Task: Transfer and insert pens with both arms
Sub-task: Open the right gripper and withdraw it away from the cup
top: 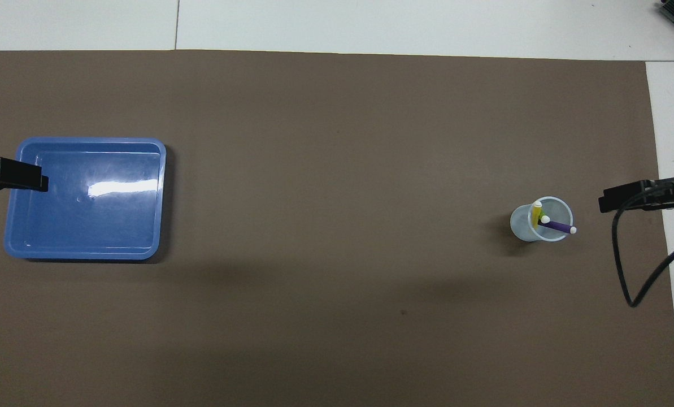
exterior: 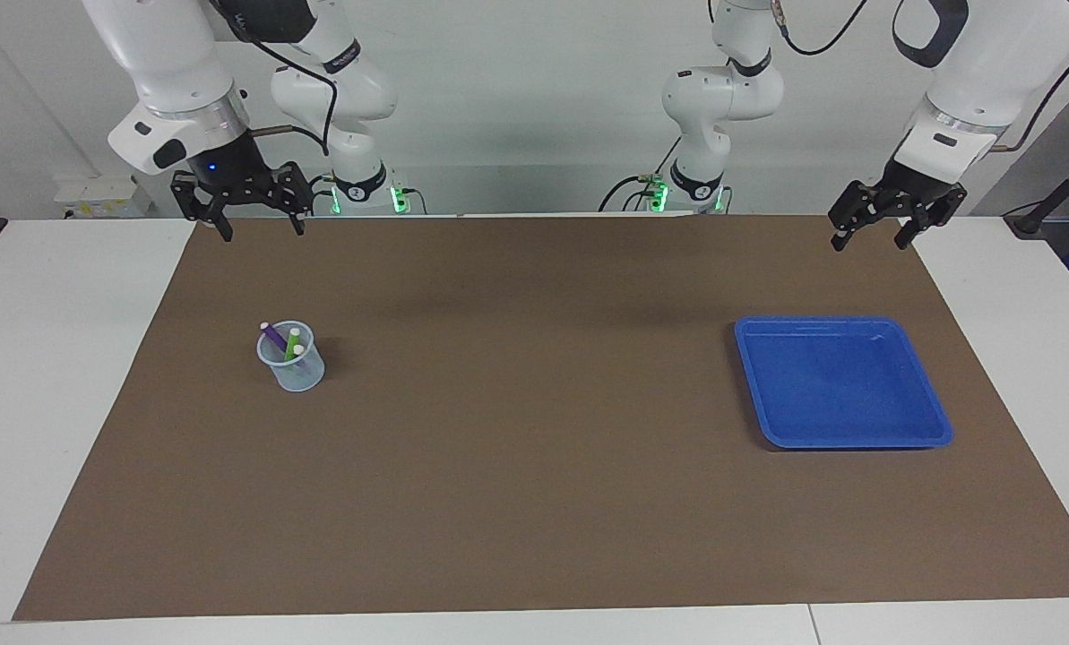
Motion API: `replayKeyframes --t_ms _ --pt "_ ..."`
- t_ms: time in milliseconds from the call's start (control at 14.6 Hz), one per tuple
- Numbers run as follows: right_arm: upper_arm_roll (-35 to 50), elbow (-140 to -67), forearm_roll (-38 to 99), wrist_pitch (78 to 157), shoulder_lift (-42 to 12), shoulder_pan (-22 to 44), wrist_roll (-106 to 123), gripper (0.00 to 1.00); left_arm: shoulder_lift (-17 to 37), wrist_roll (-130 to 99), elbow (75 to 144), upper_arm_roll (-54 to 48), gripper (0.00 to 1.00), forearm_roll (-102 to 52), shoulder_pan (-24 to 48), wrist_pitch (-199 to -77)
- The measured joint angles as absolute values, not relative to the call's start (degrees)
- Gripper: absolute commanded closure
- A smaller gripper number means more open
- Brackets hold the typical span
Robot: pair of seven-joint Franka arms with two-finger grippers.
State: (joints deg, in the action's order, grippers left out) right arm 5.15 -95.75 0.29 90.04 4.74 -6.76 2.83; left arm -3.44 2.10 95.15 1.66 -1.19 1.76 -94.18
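The pens stand in a clear plastic cup (exterior: 292, 369) (top: 531, 232) on the brown mat toward the right arm's end. The purple pen (exterior: 272, 337) (top: 557, 226) leans over the rim, with the green pen (exterior: 292, 344) and the yellow pen (top: 536, 213) beside it. My right gripper (exterior: 262, 231) hangs open and empty over the mat's edge by the robots, apart from the cup; one of its fingers (top: 625, 199) shows in the overhead view. Open and empty as well, my left gripper (exterior: 869, 244) hangs over the blue tray at the left arm's end.
An empty blue tray (exterior: 843, 321) (top: 88, 139) lies on the mat toward the left arm's end. A finger (top: 23, 180) of the left gripper overlaps its edge in the overhead view. The brown mat (exterior: 534, 466) covers most of the white table.
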Motion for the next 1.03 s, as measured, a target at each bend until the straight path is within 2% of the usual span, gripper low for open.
replayKeyframes --t_ms 1025 --pt "6.8 -94.6 0.3 85.4 2.7 -7.9 2.8 0.0 -3.4 2.1 95.2 1.6 0.0 -1.2 1.8 -94.2"
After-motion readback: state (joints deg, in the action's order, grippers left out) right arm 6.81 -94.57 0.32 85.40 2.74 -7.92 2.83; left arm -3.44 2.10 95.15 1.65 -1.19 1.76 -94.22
